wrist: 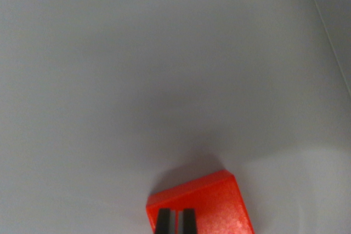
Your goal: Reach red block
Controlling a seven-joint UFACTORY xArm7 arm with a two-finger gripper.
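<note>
Where fingers (176,222) meet red block (211,204), perhaps touching.

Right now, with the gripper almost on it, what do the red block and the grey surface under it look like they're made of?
The red block looks like hard plastic: saturated uniform colour, crisp edges, a faintly grainy top with a soft sheen. Painted wood can't be ruled out. The pale grey surface seems a smooth matte sheet, perhaps laminate or board, with no grain or weave showing. The gripper tips look like dark matte pads, likely rubber or plastic.

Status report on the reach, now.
Gripper over the red block, fingertips close together, gap narrow. Block flat on the grey table, at the frame's bottom edge. Nothing else around it.
</note>
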